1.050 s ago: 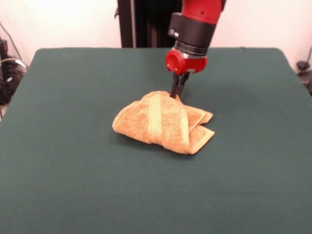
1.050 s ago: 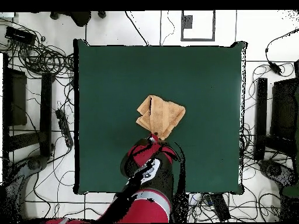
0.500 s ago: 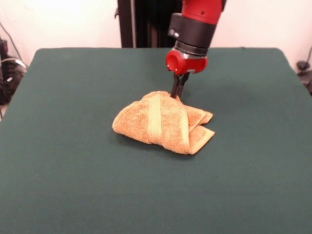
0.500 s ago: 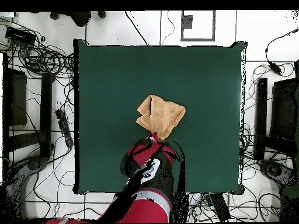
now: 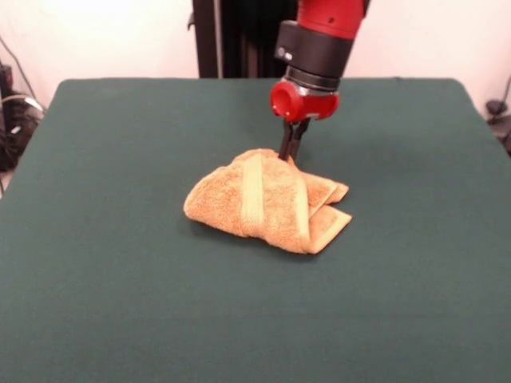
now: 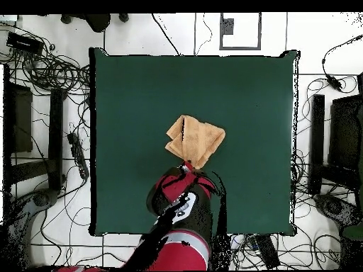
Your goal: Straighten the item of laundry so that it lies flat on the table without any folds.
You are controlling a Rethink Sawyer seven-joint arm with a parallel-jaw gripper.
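The item of laundry [image 5: 263, 199], an orange-tan terry towel, lies crumpled and folded over itself near the middle of the dark green table [image 5: 120, 287]. A paler woven band runs across its top, and folded corners stick out on its right side. My gripper [image 5: 291, 155] comes down at the towel's far edge, its dark fingers drawn together and pinching the raised fold there. From above, the towel [image 6: 196, 140] is a folded wedge on the table [image 6: 248, 92], and the gripper [image 6: 187, 166] meets its edge nearest the arm.
Cables and dark equipment [image 6: 42, 78] lie on the floor around the table on both sides. The arm's red and black body [image 6: 179, 212] covers part of the table's edge by the base.
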